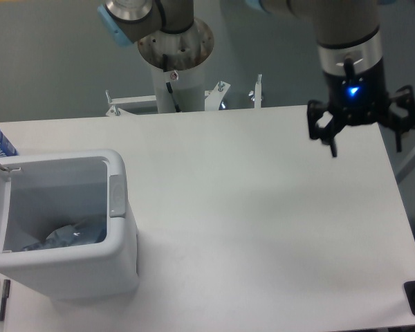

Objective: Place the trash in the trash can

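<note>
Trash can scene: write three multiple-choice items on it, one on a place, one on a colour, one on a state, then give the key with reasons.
1. Where does the trash can stand on the table?
A. near left corner
B. far right corner
C. centre

2. What colour is the light on the claw?
A. red
B. blue
C. green

3. What state is the claw in?
A. shut on a bottle
B. shut on a wrapper
C. open and empty

Key:
1. A, since the white bin sits at the lower left of the view, its lid swung open.
2. B, since a blue dot glows on the black body above the fingers.
3. C, since the fingers are spread over the table's far right edge with nothing between them, while crumpled trash lies inside the bin.
</note>
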`<state>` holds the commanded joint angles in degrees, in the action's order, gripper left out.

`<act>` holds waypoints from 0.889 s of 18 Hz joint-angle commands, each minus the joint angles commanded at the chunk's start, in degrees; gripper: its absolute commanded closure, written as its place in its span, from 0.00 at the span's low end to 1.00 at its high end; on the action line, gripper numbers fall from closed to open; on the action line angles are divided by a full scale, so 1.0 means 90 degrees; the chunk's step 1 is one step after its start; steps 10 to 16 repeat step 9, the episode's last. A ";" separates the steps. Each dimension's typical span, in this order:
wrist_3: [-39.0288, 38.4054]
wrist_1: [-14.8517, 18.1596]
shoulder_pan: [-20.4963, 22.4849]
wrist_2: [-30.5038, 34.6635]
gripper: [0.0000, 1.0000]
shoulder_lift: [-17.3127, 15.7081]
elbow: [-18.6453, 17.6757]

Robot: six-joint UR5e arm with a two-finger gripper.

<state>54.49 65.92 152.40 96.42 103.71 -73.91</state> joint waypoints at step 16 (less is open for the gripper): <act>-0.0029 -0.0029 0.0039 -0.0020 0.00 -0.0019 0.0019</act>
